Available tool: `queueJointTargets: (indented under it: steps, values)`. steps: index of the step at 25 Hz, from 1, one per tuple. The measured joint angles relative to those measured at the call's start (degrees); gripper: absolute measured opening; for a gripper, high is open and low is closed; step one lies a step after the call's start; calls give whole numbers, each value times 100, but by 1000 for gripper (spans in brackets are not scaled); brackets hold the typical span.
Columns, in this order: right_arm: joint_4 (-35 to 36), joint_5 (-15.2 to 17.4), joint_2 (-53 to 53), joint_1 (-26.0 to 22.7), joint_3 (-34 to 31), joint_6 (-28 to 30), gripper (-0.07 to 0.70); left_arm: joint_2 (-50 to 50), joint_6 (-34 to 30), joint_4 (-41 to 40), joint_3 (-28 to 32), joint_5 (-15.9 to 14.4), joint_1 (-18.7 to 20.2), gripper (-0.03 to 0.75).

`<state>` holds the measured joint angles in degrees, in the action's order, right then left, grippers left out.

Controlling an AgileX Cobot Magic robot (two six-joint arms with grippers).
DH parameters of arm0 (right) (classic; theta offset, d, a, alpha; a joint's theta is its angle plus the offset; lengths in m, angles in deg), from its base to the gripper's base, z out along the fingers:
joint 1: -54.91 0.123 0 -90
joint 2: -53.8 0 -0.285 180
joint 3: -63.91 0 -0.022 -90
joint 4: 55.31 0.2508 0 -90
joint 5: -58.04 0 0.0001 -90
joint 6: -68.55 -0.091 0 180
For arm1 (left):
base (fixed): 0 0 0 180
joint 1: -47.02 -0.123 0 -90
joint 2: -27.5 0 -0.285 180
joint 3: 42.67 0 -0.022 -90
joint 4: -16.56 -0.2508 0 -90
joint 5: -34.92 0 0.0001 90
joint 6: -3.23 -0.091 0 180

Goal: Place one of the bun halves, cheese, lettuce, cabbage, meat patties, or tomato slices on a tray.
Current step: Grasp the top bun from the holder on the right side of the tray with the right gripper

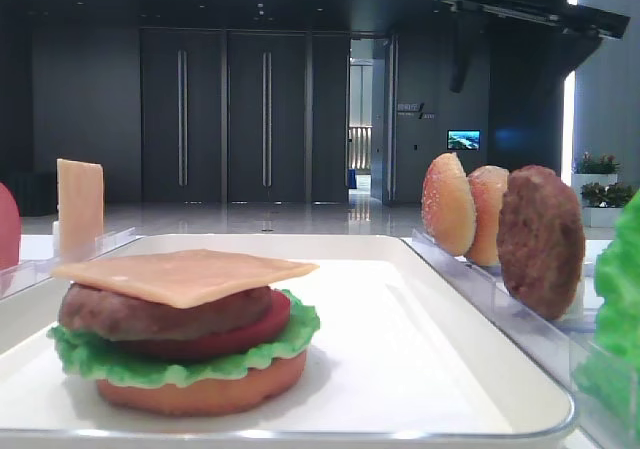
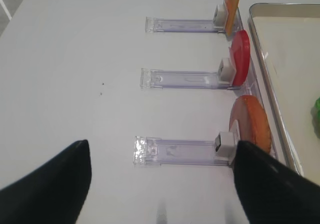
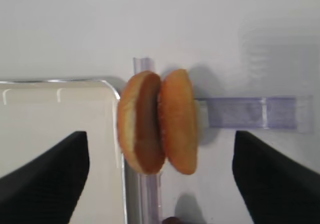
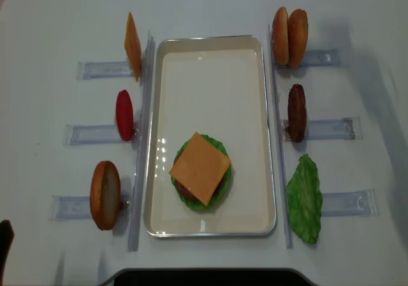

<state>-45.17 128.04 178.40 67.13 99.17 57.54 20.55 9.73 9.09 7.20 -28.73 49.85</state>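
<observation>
Bun halves (image 3: 157, 124) stand on edge in their clear rack (image 4: 306, 58) at two o'clock beside the tray (image 4: 210, 82), untouched beneath the mostly open right hand (image 3: 160, 184), while the cheese-topped stack (image 4: 199, 169) awaits only its top.

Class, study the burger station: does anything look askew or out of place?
Only slightly: the cheese sits rotated and overhangs the stack on the tray. The rack items stand upright in their holders.
</observation>
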Motion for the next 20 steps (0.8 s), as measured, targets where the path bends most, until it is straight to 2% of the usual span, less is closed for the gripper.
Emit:
queueJointTargets:
  steps: [9,20]
  values:
    - [11,0,0,787,0,-591,557,0,0,0,0,0,0,692]
    - [-90,7,149,835,-122,-676,556,0,0,0,0,0,0,692]
